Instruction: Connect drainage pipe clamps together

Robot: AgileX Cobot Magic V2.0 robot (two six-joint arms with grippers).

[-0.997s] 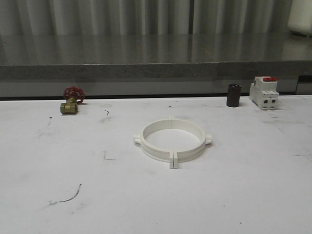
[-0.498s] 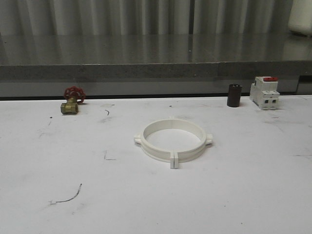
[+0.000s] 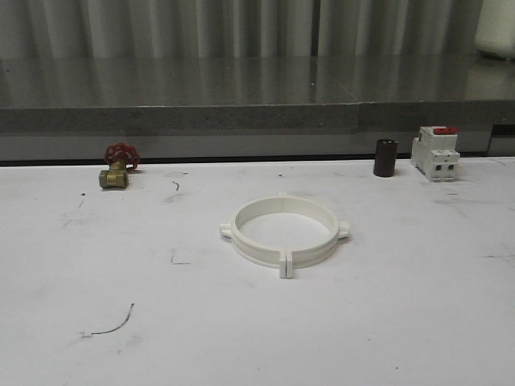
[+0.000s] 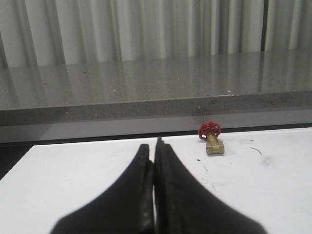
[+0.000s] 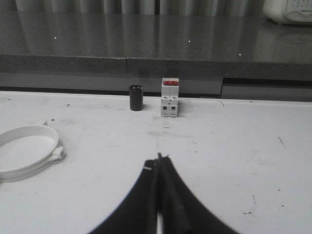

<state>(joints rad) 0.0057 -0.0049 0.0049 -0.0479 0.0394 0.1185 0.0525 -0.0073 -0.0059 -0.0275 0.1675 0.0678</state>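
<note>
While the left pincer (image 4: pixel 155 151) hangs above the white table (image 3: pixel 402 322) with its fingers pressed together on nothing, the right pincer (image 5: pixel 159 163) is likewise closed and empty. The drainage pipe clamps (image 3: pixel 283 231) lie flat near the table's middle, joined as a ring with end tabs meeting at the front. A brass valve (image 3: pixel 117 167) and a breaker (image 3: pixel 435 152) stand well apart along the far edge.

Brass valve (image 3: pixel 117 167), black cylinder (image 3: pixel 385 158), breaker (image 3: pixel 435 153).
</note>
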